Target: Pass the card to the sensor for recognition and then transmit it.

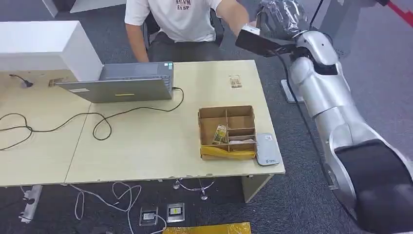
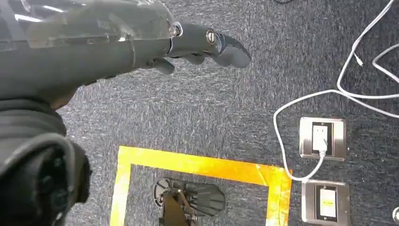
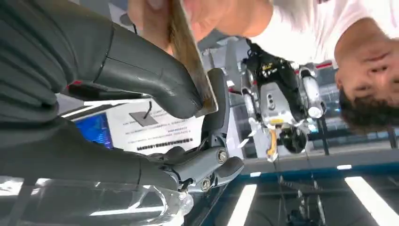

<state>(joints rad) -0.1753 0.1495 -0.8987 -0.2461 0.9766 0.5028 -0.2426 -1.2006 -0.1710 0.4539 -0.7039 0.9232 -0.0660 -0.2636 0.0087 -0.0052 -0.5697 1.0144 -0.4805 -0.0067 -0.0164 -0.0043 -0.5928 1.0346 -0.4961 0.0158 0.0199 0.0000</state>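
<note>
My right hand [image 1: 280, 18] is raised past the table's far right corner, level with the forearm [image 1: 233, 14] of a seated person in a white shirt. In the right wrist view the thumb [image 3: 146, 77] and a finger pinch a thin brown card [image 3: 190, 56] seen edge-on. The person's fingers [image 3: 150, 14] hold the card's other end. The grey flat sensor [image 1: 267, 149] lies on the table's near right corner, beside a cardboard box [image 1: 228, 113] with a card in one of its compartments. My left hand [image 2: 141, 42] hangs over the floor with its fingers stretched out, holding nothing.
An open laptop [image 1: 122, 85] and a white box [image 1: 44, 46] stand at the back left of the wooden table [image 1: 146, 146], with black cables across it. A small printed mark is at the back right. Floor sockets [image 2: 322, 139] and yellow tape [image 2: 202, 167] lie below.
</note>
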